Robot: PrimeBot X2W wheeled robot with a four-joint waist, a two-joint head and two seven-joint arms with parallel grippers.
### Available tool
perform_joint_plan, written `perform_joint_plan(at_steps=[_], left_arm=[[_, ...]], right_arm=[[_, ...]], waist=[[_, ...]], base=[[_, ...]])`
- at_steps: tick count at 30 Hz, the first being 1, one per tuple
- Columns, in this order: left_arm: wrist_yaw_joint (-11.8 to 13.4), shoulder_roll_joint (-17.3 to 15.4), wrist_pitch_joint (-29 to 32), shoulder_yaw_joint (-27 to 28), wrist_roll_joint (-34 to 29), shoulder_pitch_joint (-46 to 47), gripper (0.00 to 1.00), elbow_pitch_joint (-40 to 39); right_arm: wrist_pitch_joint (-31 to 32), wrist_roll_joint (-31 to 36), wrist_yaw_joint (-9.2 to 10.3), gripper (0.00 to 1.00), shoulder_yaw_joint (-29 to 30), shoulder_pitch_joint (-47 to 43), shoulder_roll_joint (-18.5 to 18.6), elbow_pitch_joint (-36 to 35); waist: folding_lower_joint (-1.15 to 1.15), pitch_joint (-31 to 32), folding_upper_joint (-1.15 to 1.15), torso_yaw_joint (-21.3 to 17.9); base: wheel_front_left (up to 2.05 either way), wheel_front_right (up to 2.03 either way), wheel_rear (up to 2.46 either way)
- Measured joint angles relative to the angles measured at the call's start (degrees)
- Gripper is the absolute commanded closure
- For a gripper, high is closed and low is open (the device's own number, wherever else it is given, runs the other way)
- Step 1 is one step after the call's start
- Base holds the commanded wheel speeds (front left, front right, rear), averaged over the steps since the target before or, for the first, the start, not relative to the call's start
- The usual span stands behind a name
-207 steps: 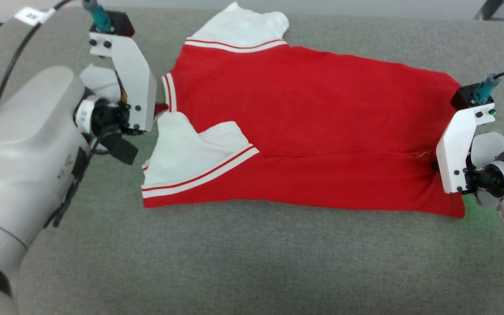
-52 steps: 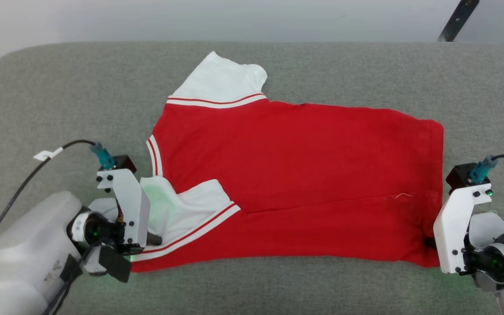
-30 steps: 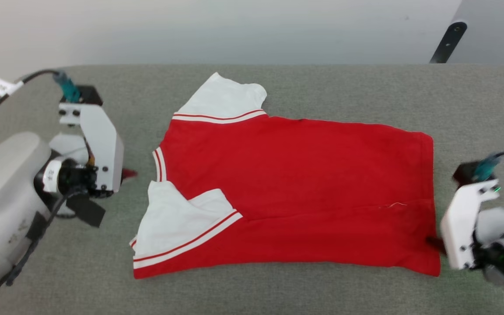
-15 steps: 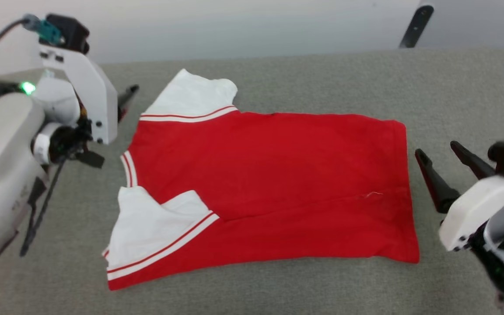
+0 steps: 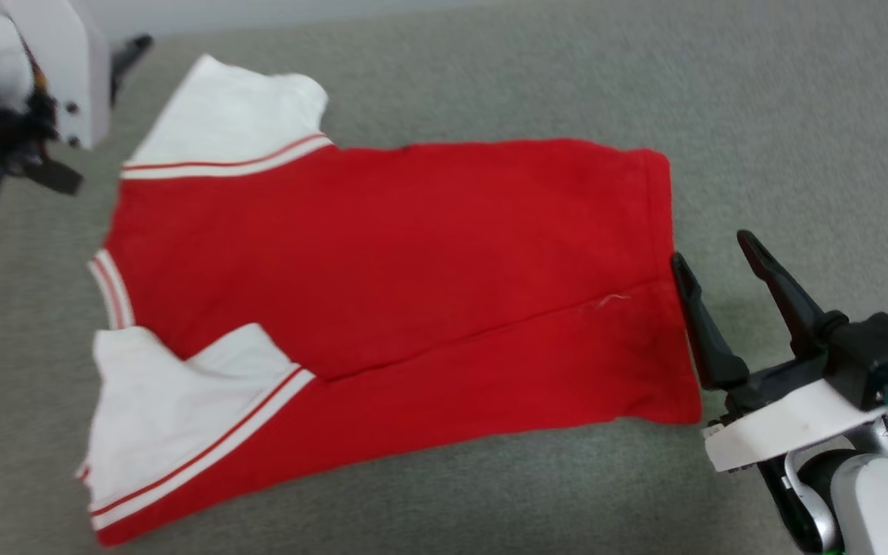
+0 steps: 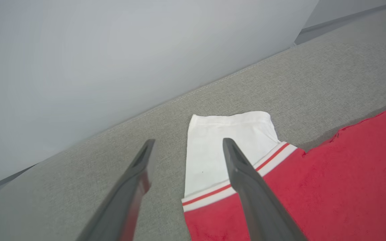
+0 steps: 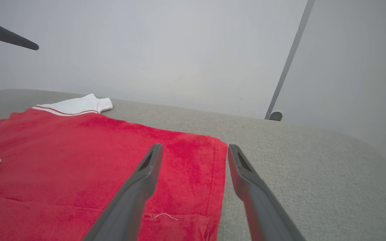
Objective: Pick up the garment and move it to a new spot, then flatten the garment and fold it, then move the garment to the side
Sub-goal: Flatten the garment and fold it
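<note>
The garment (image 5: 382, 247) is a red shirt with white sleeves, lying flat on the grey cushion (image 5: 490, 493). Its near long edge is folded over the body, and the near sleeve (image 5: 174, 401) lies on top. The far sleeve (image 5: 236, 116) lies spread out on the cushion. My right gripper (image 5: 712, 250) stands open just beside the hem, touching nothing; in the right wrist view the right gripper (image 7: 195, 146) hovers over the hem edge of the garment (image 7: 79, 157). My left gripper (image 6: 188, 141) is open and empty above the far sleeve (image 6: 219, 147).
The grey cushion (image 7: 313, 160) runs back to a pale wall (image 6: 112, 60). A dark slanted rod (image 7: 286, 67) stands behind the cushion's far right. One finger (image 7: 12, 38) of the left gripper shows high at the left of the right wrist view.
The head camera has tilted and moved closer. Both open grippers have risen. The left has gone toward the far sleeve; the right's fingers now point up beside the hem.
</note>
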State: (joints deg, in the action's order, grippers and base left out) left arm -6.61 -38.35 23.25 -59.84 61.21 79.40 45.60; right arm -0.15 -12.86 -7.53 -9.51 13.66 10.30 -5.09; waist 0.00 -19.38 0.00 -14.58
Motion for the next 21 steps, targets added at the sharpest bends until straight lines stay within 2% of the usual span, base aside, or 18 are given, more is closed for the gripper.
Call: perform_joint_plan(at_steps=[8,21], left_arm=[[-0.65,-1.34,5.55,-2.68,-0.67,6.42,0.00,2.49],[-0.73,-5.16,13.70,-7.48,1.34,10.28,0.00,6.53]], right_arm=[[-10.13,2.67,0.00,0.00,-2.42,0.35,-2.59,-1.22],[-13.10,2.54,0.00,0.00,-5.02,0.94,-5.35,-1.03]], waist=[[0.00,-6.77,0.00,-4.62],[0.00,-13.58,0.00,-12.03]], base=[[0.00,0.00,0.00],[0.00,0.00,0.00]])
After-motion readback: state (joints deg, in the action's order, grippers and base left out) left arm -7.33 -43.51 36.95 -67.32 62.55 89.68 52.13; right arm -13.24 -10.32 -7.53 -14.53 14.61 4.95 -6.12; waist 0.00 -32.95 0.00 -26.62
